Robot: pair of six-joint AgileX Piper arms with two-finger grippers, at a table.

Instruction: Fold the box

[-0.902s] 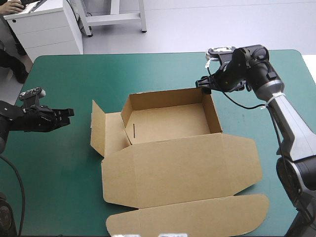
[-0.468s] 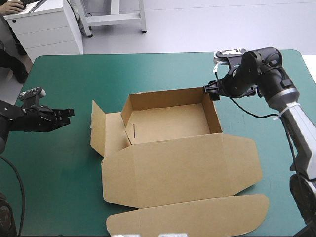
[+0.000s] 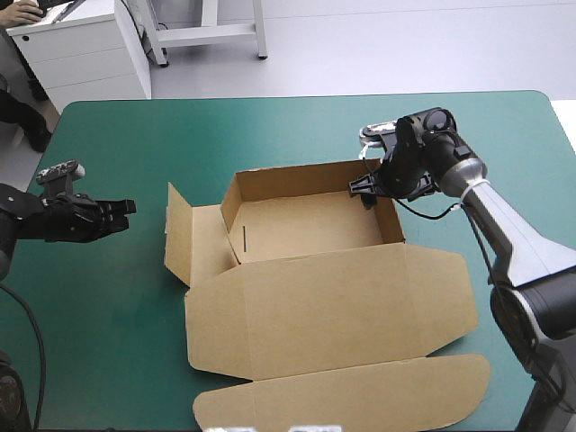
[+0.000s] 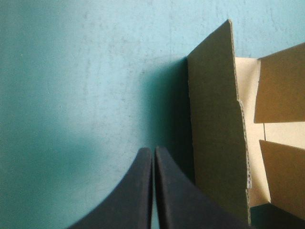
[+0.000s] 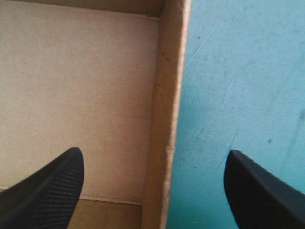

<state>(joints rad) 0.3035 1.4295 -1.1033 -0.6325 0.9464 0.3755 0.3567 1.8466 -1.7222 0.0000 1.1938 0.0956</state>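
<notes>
The brown box stands mid-table as an open tray with raised walls. Its lid lies flat toward the near edge, ending in a long flap. A side flap stands up at the tray's left. My right gripper is at the tray's far right corner. In the right wrist view this gripper is open and straddles the right wall, one finger over the tray floor, the other over the cover. My left gripper is shut and empty, left of the box. In the left wrist view the gripper points at bare cover left of the side flap.
Bare teal-green cover lies between my left gripper and the box, and along the far edge. A white cabinet stands beyond the table's far left corner.
My right gripper swung out to the right beyond the far corner, then came back and down over the tray's right wall. The left arm and the box have not moved.
</notes>
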